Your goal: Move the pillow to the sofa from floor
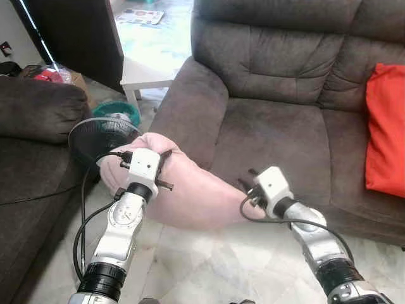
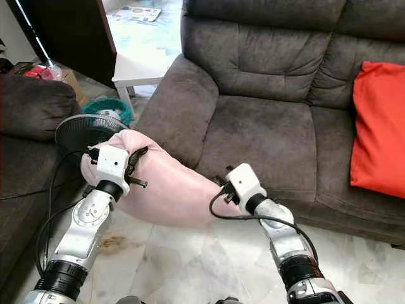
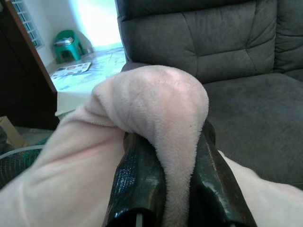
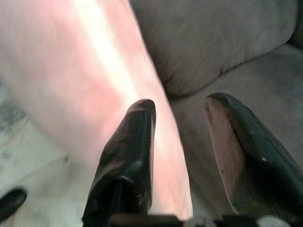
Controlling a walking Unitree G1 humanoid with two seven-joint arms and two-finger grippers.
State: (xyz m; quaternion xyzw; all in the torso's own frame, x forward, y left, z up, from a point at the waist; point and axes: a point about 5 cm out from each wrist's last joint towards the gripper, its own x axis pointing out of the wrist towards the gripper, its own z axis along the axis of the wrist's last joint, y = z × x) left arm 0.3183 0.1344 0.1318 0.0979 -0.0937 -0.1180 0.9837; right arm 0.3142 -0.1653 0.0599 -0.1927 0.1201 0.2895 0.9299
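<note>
The pink pillow (image 1: 190,190) hangs off the floor (image 1: 215,266) in front of the sofa (image 1: 278,126), held up between the two arms at about six o'clock in the head view. Its upper corner sits near nine o'clock, and its long body slopes down toward the sofa's front edge by the seat.

The left gripper (image 3: 165,189) is clamped on that upper corner: in the wrist view a fold of plush fabric is squeezed between the two black fingers (image 3: 137,184) and bulges over their tips. The right gripper (image 4: 180,127) is at the pillow's lower end, just in front of the seat edge. Its fingers (image 4: 130,142) stand apart, one lying against the pink cloth and the other over the grey upholstery, with nothing pinched between them.

A red cushion (image 1: 386,126) leans on the sofa at three o'clock, well apart from the pillow. A black fan (image 1: 98,136) stands just behind the left gripper, at about nine o'clock, with a teal basket (image 1: 120,111) past it. A small white table (image 1: 145,73) stands by the sofa arm toward eleven o'clock, and a second dark couch (image 1: 31,139) fills the nine o'clock side.
</note>
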